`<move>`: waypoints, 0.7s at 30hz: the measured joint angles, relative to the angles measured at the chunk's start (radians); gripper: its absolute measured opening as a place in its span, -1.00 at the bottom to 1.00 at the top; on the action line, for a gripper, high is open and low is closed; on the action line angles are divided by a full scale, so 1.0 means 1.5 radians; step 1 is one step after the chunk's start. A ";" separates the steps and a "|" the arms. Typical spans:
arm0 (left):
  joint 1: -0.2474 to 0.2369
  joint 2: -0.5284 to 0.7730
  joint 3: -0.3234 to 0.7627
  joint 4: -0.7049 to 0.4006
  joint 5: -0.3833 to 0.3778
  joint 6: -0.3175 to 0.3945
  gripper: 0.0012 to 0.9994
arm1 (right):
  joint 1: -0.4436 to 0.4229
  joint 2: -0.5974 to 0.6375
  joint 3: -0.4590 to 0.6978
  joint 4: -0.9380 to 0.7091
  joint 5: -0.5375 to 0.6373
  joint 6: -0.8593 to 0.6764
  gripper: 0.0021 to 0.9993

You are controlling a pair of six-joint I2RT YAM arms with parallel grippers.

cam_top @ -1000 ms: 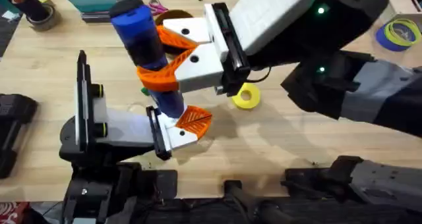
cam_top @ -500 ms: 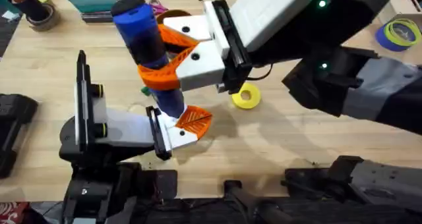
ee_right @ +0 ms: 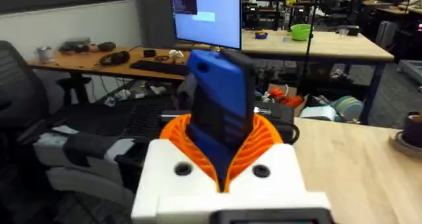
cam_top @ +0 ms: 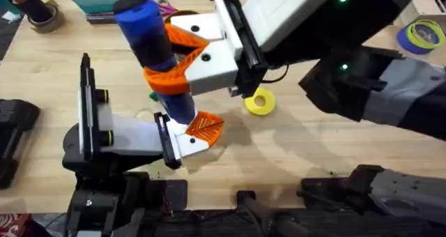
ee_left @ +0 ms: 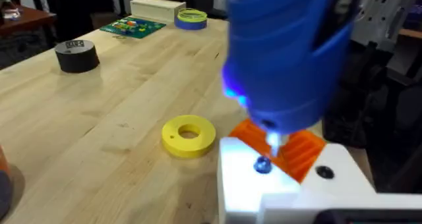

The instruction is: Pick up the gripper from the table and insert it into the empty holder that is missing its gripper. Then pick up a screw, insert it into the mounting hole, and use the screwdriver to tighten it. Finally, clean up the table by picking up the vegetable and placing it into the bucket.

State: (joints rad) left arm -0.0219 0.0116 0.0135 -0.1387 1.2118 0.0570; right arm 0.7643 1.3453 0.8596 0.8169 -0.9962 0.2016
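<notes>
The right gripper clamps the screwdriver, its tip just above the screw; the left gripper's state is unclear.

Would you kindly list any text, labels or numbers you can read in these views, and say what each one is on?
No text reads clearly.
Black tape roll: a pale label on top, too blurred to read.
Monitor: lines of text on screen, too small to read.
Green board: markings, unreadable.
Screwdriver, held by the right gripper: no print legible.
</notes>
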 joint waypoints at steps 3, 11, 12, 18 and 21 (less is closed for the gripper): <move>0.000 0.000 0.000 0.000 -0.003 0.000 -0.99 | 0.000 0.000 0.006 0.003 -0.005 0.008 -0.96; 0.000 0.000 0.000 0.000 -0.003 0.000 -0.99 | 0.000 -0.005 0.007 0.004 -0.012 0.010 -0.96; 0.000 0.000 0.000 0.000 -0.003 0.000 -0.99 | 0.000 -0.006 0.007 0.006 -0.012 0.010 -0.96; 0.000 0.000 0.000 0.000 -0.003 0.000 -0.99 | 0.000 -0.012 0.020 0.025 -0.015 0.011 -0.96; 0.000 0.000 0.000 0.000 -0.003 0.000 -0.99 | 0.000 -0.018 0.047 0.026 -0.015 0.011 -0.96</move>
State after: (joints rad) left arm -0.0219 0.0116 0.0135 -0.1383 1.2076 0.0570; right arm 0.7643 1.3178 0.9303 0.8566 -1.0191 0.2184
